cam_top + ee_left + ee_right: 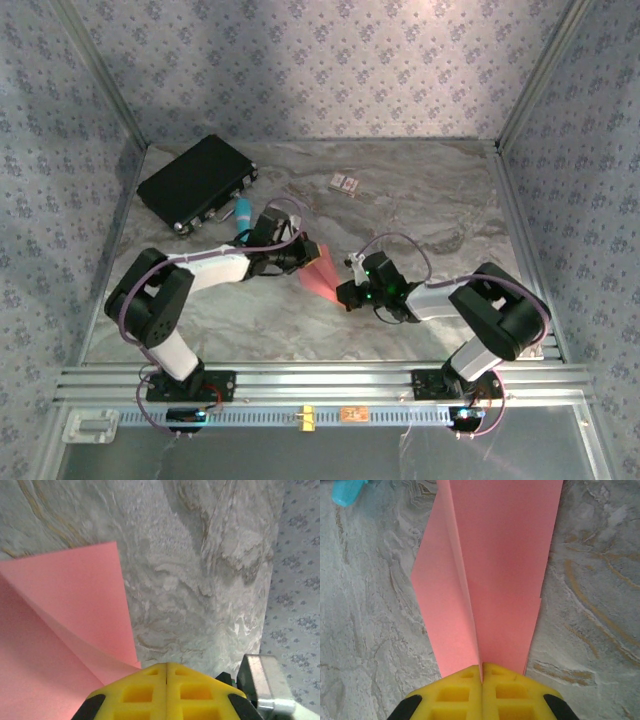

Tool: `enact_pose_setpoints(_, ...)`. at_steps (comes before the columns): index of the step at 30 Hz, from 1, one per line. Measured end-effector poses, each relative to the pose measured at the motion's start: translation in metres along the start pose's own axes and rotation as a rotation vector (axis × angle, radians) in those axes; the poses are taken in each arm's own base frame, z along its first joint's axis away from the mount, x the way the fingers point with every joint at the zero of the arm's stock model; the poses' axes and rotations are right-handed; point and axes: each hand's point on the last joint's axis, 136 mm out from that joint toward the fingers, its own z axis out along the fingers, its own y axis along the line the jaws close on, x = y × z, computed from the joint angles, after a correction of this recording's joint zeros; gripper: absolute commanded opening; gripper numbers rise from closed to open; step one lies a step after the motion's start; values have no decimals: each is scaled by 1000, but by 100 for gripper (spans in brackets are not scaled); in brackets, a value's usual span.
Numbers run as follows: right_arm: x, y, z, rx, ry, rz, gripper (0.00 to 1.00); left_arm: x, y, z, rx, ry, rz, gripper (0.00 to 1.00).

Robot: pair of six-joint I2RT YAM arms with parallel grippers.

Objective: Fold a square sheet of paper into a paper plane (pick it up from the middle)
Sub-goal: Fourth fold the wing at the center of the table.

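The task is judged to be well advanced: no flat square sheet is seen, and the salmon-pink paper has already been folded into a long, tapering form that can be called the paper plane (318, 270). It is found about the middle of the table (430, 210), a little toward the near edge, stretched between the two arms. In the right wrist view a long crease is seen running down the paper, with a narrower flap laid along one side, and the narrow end is drawn straight into the seam between the yellow fingers. The right gripper (350, 290) is therefore taken to be clamped on that end. The left gripper (297, 255) is seen at the opposite, wider end with its fingers (150, 692) pressed fully together. The paper runs up to and under one of them, but whether any layer is actually pinched cannot be told. A diagonal fold is shown in the left wrist view as well. The plane is lifted off the marble at its wider end, with the narrow end close to it. The black case (195, 183) near the far left corner, the teal marker (243, 211) beside it and the small patterned card (344, 183) toward the far edge are left apart from the work. What remains is judged to be the last wing folds, or a sharpening of the creases, and the release of the finished dart.
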Motion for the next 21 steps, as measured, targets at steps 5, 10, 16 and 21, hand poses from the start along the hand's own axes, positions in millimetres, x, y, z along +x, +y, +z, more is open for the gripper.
enact_pose_setpoints(5,-1,-1,0,-8,3,32,6,15,6,13,-16,47,1,0)
enact_pose_setpoints(10,-1,-2,0,-20,21,48,7,18,19,21,-47,62,-14,2)
enact_pose_setpoints(16,-1,-1,1,-36,57,69,7,18,27,26,-66,60,-20,3)
enact_pose_setpoints(21,-2,-1,3,-37,76,80,7,15,28,26,-73,46,-23,3)
